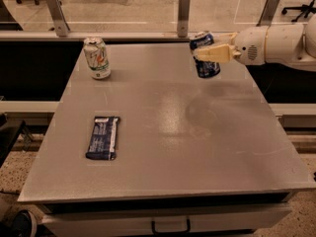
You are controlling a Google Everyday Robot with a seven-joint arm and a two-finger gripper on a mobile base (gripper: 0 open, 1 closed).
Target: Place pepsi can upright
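The pepsi can (205, 58), dark blue with white markings and a silver top, is held nearly upright above the far right part of the grey table (168, 127). My gripper (207, 52) comes in from the right on a white arm and is shut on the can, with a cream finger across its front. The can's base hangs clear above the table surface; it does not touch.
A white-and-green can (97, 58) stands upright at the far left of the table. A flat dark blue snack bar wrapper (103, 137) lies at the left front. A glass barrier with metal posts (183, 14) runs behind the table's far edge.
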